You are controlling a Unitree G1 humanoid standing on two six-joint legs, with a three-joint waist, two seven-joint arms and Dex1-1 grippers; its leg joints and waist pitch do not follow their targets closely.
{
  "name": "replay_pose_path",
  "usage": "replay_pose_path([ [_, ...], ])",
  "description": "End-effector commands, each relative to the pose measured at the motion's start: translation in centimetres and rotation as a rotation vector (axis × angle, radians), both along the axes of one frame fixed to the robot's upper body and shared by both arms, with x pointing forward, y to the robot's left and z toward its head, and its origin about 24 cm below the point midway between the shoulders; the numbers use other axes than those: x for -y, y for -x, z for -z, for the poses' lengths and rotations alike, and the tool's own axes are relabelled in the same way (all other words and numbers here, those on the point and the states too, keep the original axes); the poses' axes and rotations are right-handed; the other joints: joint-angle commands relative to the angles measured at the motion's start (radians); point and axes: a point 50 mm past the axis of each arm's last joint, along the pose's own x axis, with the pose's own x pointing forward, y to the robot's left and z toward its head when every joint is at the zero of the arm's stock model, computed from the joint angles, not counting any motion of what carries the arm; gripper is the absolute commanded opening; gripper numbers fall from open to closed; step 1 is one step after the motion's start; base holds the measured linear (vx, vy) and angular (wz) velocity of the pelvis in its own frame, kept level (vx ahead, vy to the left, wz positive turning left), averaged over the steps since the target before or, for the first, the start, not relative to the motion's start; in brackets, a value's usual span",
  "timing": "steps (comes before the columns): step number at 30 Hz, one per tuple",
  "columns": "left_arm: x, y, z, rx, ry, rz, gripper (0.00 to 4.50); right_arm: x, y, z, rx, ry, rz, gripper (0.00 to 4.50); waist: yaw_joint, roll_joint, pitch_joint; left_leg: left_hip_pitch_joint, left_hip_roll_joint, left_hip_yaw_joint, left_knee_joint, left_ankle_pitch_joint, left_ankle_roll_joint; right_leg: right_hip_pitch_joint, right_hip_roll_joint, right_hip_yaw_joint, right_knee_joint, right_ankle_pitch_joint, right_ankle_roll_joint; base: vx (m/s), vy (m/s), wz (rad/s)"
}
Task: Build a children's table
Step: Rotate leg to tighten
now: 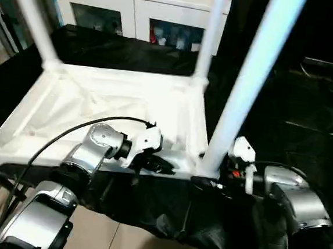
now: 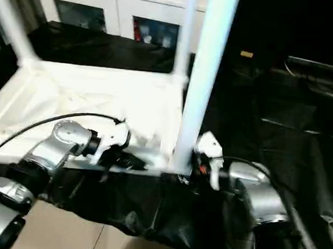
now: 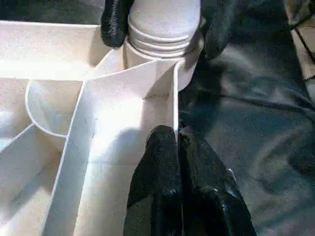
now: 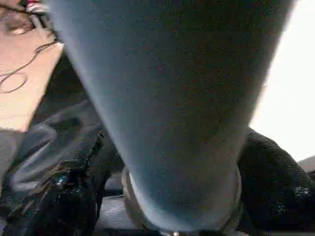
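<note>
Legs (image 1: 248,85) cut off above, left claw (image 3: 178,147) pinched on tabletop (image 1: 98,104) rib — far corners blurred

Each arm has a rounded silver forearm (image 1: 41,218) and silver wrist housing (image 1: 98,142), a white gripper body (image 1: 144,143), black textured fingers (image 3: 167,191), and a thin black cable (image 1: 66,133); the right one shows an orange-red mark (image 1: 236,174).
</note>
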Motion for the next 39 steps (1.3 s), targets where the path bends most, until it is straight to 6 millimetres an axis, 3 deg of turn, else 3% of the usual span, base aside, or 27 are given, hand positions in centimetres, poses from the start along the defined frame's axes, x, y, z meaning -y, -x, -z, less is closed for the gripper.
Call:
replay_pose_path([
  [1,0.5,0.2,-0.2,0.001,-0.004,0.059,0.0,-0.4,0.2,0.2,-0.023,0.008,-0.052,3.42,0.002,-0.008,-0.05,0.014,0.068,-0.024,-0.07,-0.241,0.058,0.049,-0.071,0.047,-0.069,-0.222,-0.251,0.0,0.0,0.0],
  [4,0.4,0.2,-0.2,-0.002,-0.004,0.069,0.0,-0.5,0.0,0.0,-0.026,-0.003,-0.061,3.11,0.003,-0.009,-0.052,0.014,0.068,-0.025,-0.069,-0.228,0.05,0.049,-0.071,0.048,-0.066,-0.203,-0.249,0.0,0.0,0.0],
  [10,0.2,0.3,-0.2,-0.01,-0.005,0.089,0.0,-0.8,0.1,-0.2,-0.031,-0.019,-0.12,2.73,0.006,-0.012,-0.059,0.009,0.065,-0.022,-0.059,-0.149,0.088,0.053,-0.07,0.045,-0.05,-0.073,-0.278,0.0,0.0,0.0],
  [16,0.2,0.6,0.1,-0.032,0.009,0.08,0.0,-1.1,0.8,0.3,-0.049,-0.051,-0.115,2.69,0.01,-0.01,-0.057,0.012,0.067,-0.022,-0.06,-0.166,0.085,0.051,-0.071,0.045,-0.055,-0.116,-0.27,0.0,0.0,0.0],
  [20,0.5,0.5,0.5,-0.03,0.018,0.014,0.0,-1.6,0.7,0.6,-0.043,-0.113,-0.005,2.69,0.012,-0.01,-0.054,0.011,0.066,-0.023,-0.065,-0.192,0.065,0.051,-0.072,0.046,-0.061,-0.165,-0.258,0.0,0.0,0.0],
  [24,1.4,0.1,0.9,-0.007,0.025,-0.077,0.0,-2.2,0.0,1.3,-0.009,-0.13,0.182,2.68,0.001,-0.01,-0.048,0.014,0.066,-0.028,-0.073,-0.262,0.023,0.044,-0.074,0.048,-0.073,-0.285,-0.224,0.0,0.0,0.0],
  [26,4.0,-0.1,1.7,0.009,0.062,-0.21,0.0,-3.5,-0.9,2.7,0.006,-0.133,0.476,2.68,-0.015,-0.01,-0.045,0.015,0.063,-0.032,-0.078,-0.293,-0.006,0.039,-0.076,0.049,-0.082,-0.362,-0.197,0.0,0.0,0.0],
  [28,5.5,0.1,2.0,0.013,0.079,-0.258,0.0,-4.5,-1.2,3.2,-0.001,-0.144,0.606,2.68,-0.021,-0.01,-0.045,0.017,0.061,-0.038,-0.081,-0.313,-0.02,0.039,-0.076,0.046,-0.088,-0.408,-0.176,0.0,0.0,0.0],
  [32,8.1,0.6,2.2,0.019,0.106,-0.297,0.0,-6.6,-1.6,3.7,-0.016,-0.154,0.754,2.67,-0.03,-0.012,-0.04,0.025,0.055,-0.036,-0.083,-0.364,-0.013,0.031,-0.072,0.049,-0.102,-0.458,-0.146,0.0,0.0,0.0],
  [34,8.7,0.8,2.4,0.046,0.091,-0.276,0.0,-7.2,-1.9,3.4,-0.002,-0.17,0.77,2.67,-0.031,-0.006,-0.036,0.029,0.053,-0.037,-0.084,-0.381,-0.003,0.029,-0.074,0.05,-0.111,-0.511,-0.125,0.0,0.0,0.0],
  [36,8.8,1.0,2.4,0.054,0.088,-0.264,0.0,-7.4,-2.0,3.2,0.013,-0.183,0.782,2.67,-0.032,-0.007,-0.038,0.03,0.053,-0.039,-0.086,-0.388,0.0,0.029,-0.075,0.05,-0.115,-0.537,-0.109,0.0,0.0,0.0],
  [38,8.7,1.2,2.4,0.056,0.094,-0.251,0.0,-6.9,-2.5,2.5,0.043,-0.235,0.828,3.37,-0.036,-0.005,-0.042,0.027,0.057,-0.04,-0.091,-0.374,0.0,0.033,-0.073,0.049,-0.111,-0.491,-0.112,0.0,0.0,0.0],
  [39,8.5,1.2,2.4,0.062,0.09,-0.25,0.0,-6.7,-2.5,2.4,0.055,-0.232,0.824,3.39,-0.037,-0.006,-0.043,0.026,0.058,-0.04,-0.091,-0.367,0.002,0.034,-0.072,0.05,-0.109,-0.47,-0.117,0.0,0.0,0.0],
])
